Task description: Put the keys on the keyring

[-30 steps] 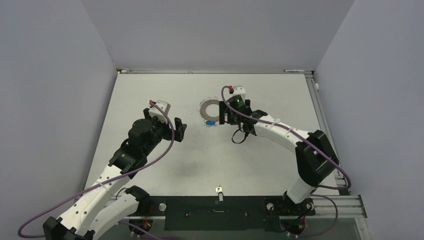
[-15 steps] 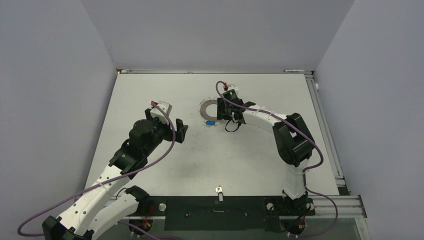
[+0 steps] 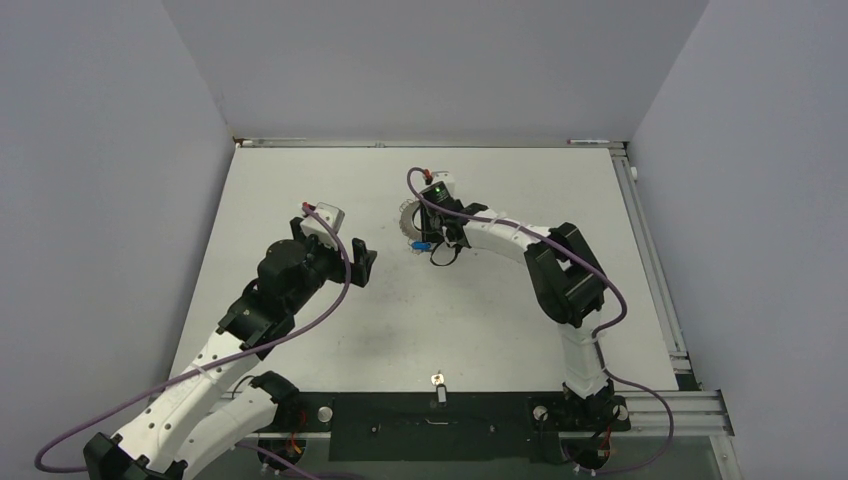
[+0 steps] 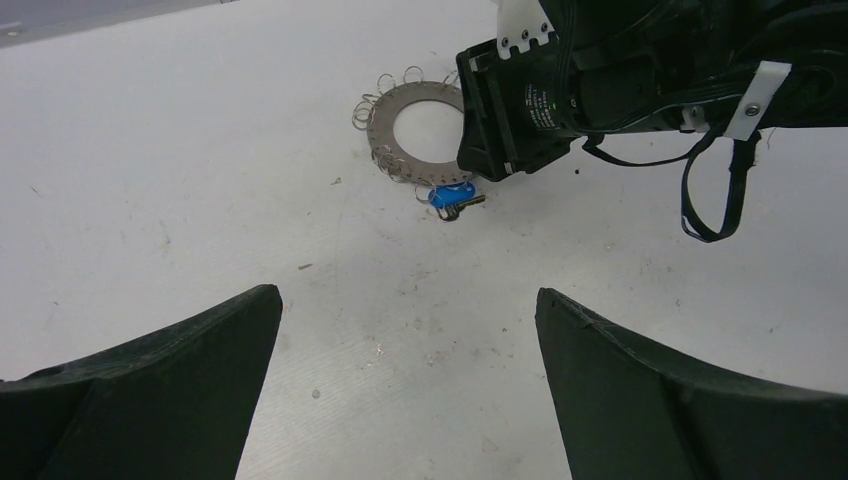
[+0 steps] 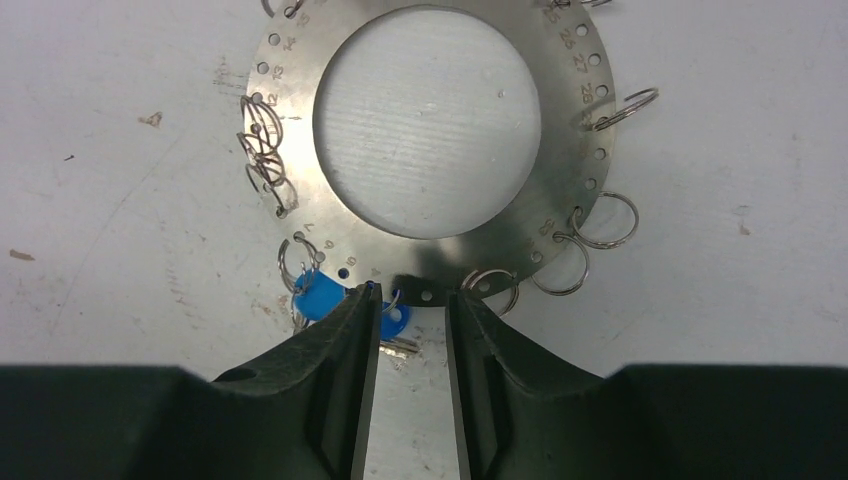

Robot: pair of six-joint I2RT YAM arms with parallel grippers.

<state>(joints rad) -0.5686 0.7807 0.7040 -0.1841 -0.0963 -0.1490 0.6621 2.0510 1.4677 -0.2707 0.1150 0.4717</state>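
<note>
The keyring (image 5: 580, 130) is a flat grey metal ring with small wire loops round its rim, lying on the table (image 3: 410, 215) (image 4: 385, 120). Its blue tag (image 5: 315, 297) (image 3: 420, 244) (image 4: 452, 194) hangs at the near rim. My right gripper (image 5: 412, 295) (image 3: 429, 238) hovers at that rim, its jaws a narrow gap apart, with the left finger partly covering the tag. Nothing is clamped between them. A small metal object sits alone at the table's front edge. My left gripper (image 3: 360, 262) (image 4: 405, 300) stands wide open over bare table, left of the ring.
A short metal piece (image 5: 400, 347) sticks out under the blue tag. A black cable loop (image 4: 710, 190) hangs from my right wrist. Grey walls close in the table on three sides, and a metal rail (image 3: 650, 260) runs along its right edge.
My right gripper has moved left over the ring's near rim, and its jaws have narrowed from wide open. The left arm has barely moved.
</note>
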